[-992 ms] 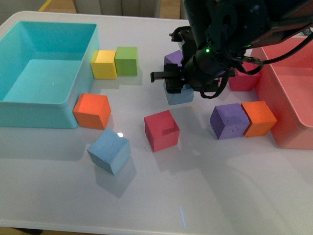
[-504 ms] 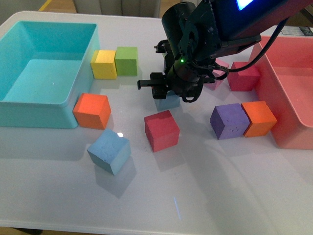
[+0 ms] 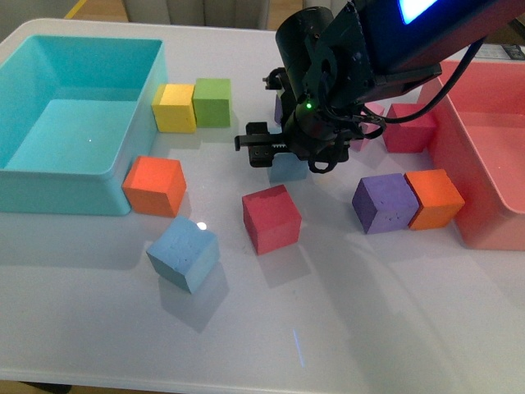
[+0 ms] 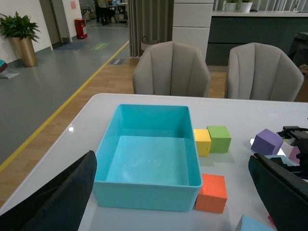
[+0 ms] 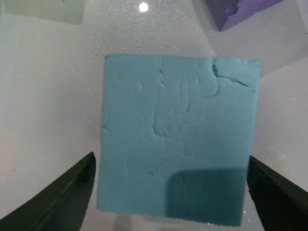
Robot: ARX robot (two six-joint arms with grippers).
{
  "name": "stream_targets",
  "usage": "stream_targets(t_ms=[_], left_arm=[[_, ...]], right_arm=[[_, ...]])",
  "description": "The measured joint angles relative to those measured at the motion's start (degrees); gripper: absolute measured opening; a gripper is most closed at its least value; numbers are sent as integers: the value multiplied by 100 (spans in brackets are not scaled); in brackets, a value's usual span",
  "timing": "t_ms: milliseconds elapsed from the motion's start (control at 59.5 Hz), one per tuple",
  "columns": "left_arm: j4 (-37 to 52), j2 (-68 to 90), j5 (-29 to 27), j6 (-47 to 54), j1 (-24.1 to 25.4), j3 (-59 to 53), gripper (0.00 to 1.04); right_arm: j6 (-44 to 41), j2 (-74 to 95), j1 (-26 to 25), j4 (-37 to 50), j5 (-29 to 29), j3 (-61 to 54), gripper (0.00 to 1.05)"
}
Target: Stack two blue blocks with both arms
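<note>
My right gripper [image 3: 283,158] is open around a light blue block [image 3: 288,170] at the table's middle, just behind the red cube. In the right wrist view the block [image 5: 178,139] fills the space between the black fingers [image 5: 62,199]. I cannot tell whether it rests on the table or hangs just above it. The second blue block [image 3: 183,254] lies turned at the front left; its corner shows in the left wrist view [image 4: 250,224]. My left gripper [image 4: 173,211] is open and empty, high over the table's left side, and is out of the front view.
A large turquoise bin [image 3: 66,193] stands at the left, with yellow [image 3: 175,107] and green [image 3: 212,102] cubes to the right of it and an orange cube [image 3: 155,185] at its corner. A red cube [image 3: 271,217], purple cube [image 3: 385,203], orange cube [image 3: 435,198] and red bin [image 3: 484,172] lie to the right.
My right arm has brought the blue block left and slightly toward the front, and is still moving. The other cubes have not moved.
</note>
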Motion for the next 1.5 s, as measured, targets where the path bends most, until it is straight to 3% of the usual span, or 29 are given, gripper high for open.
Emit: stream_targets(t_ms=[319,588,706,858,942,958,1026,1362,1496], left_arm=[[0,0,2,-2,0,0,96],[0,0,0,-2,0,0,96],[0,0,0,0,0,0,96],[0,0,0,0,0,0,96],[0,0,2,0,0,0,96],[0,0,0,0,0,0,96],[0,0,0,-2,0,0,96],[0,0,0,0,0,0,96],[0,0,0,0,0,0,96]], right_arm=[[-2,-1652,-192,1231,-61,-1617,96],[48,-3904,-282,2144,-199,-3891,96],[59,-5630,-339,1967,-4,-5217,96],[70,-7281,-422,1394,155,-6102,96],[-369,-7698,-448,3082,1139,-6811,83],[-553,-7792,-505,3735,1276,-7071,78],[-802,-8105,-767,4828,1215,-7667,63],[-1010,-9462,-1541,4557,450,-8673,1],[-1029,-9973,-1762,4264,236,-8900,2]])
